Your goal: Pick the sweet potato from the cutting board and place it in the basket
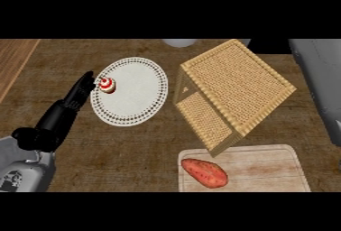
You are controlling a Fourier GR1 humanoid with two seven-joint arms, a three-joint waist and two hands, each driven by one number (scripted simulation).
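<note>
A reddish-orange sweet potato (205,172) lies on the left part of the pale wooden cutting board (266,169) at the lower right. Just behind the board stands a woven tan basket (233,90), seen at an angle with its opening toward the left. My left hand (73,99) shows at the left with straight fingers pointing up toward a white doily, holding nothing. A grey forearm runs along the right edge, and my right hand does not show.
A white lace doily (130,92) lies left of the basket with a small red-and-white cupcake (107,85) on its left side, close to my left fingertips. A pale round object (180,43) peeks in at the top edge.
</note>
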